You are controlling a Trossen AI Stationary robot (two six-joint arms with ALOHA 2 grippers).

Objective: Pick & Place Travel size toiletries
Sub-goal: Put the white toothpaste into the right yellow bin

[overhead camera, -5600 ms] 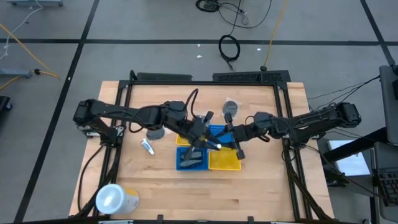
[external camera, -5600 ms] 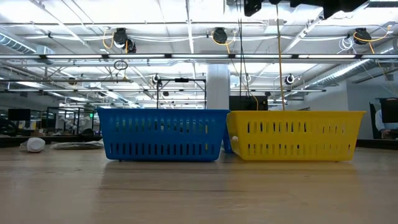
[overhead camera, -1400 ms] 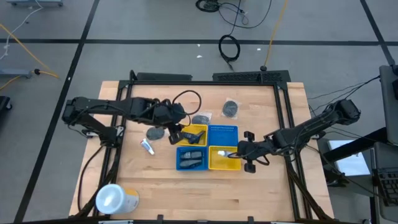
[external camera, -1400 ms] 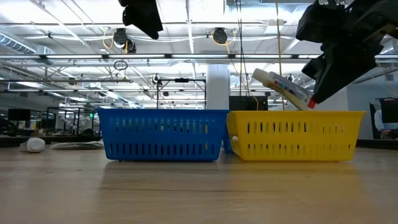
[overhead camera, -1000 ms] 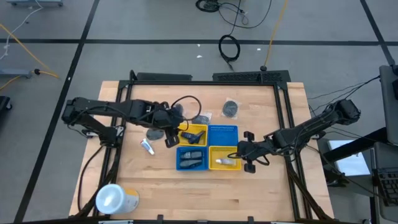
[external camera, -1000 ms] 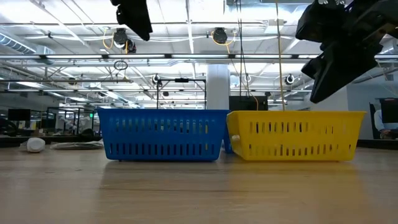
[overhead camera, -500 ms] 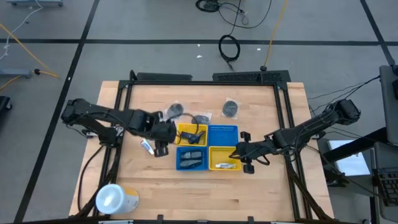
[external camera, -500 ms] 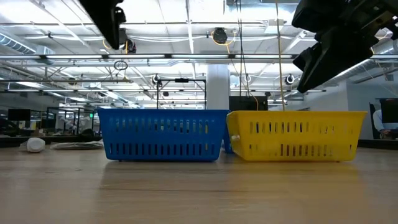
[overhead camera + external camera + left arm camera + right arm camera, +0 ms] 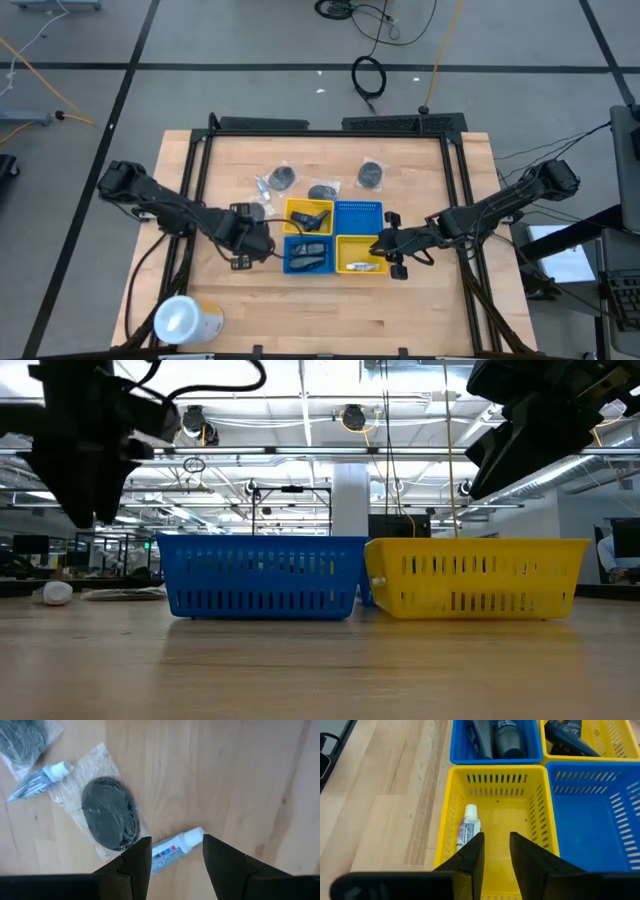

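My left gripper (image 9: 176,840) hangs open over the table to the left of the trays (image 9: 243,255), its fingers on either side of a small white tube (image 9: 175,851) that lies flat on the wood. Beside the tube lie a dark round piece in a clear wrapper (image 9: 107,815) and a second white tube (image 9: 40,779). My right gripper (image 9: 496,836) stands open over the near yellow tray (image 9: 535,815), at its right side (image 9: 383,250). A white tube (image 9: 467,827) lies on that tray's floor against a side wall. More wrapped dark pieces (image 9: 371,175) lie beyond the trays.
Four square trays stand together; the near blue one (image 9: 308,256) holds dark bottles (image 9: 500,735), the far yellow one (image 9: 308,216) holds dark items, and the far blue one (image 9: 357,214) shows nothing inside. A large white-topped yellow cylinder (image 9: 185,320) lies at the near left corner.
My left gripper has swung from beside the far yellow tray toward the table's left and near edge and has come down over the tube on the wood. My right gripper has shifted only slightly above the near yellow tray, where the tube it let go now lies.
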